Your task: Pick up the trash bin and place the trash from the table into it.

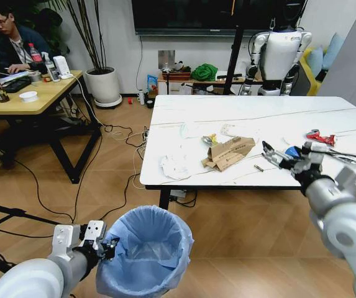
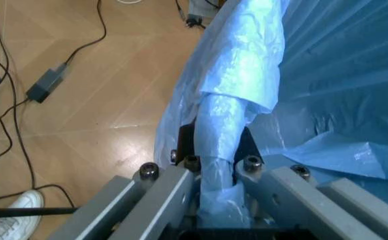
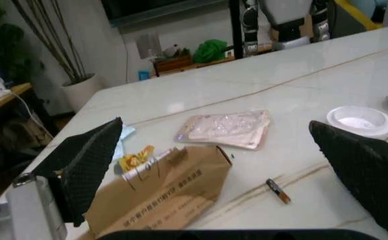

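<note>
left gripper: clamped on the rim of the trash bin, pinching wall and light-blue liner together; the left wrist view shows the fingers squeezed either side of the bagged edge, which is why the bin hangs from one side.
trash bin: held low in front of the robot, below and short of the near edge of the table, mouth facing up, probably so litter can drop straight in.
right gripper: over the near right part of the table with its black pads spread wide and nothing between them, aimed toward the torn brown cardboard box.
trash: still on the table; crumpled white tissues lie left of the box, a crushed red can further right, a small yellow scrap just beside the box.
progress: bin is in hand; judging by the spread litter, clearing has hardly begun.
</note>
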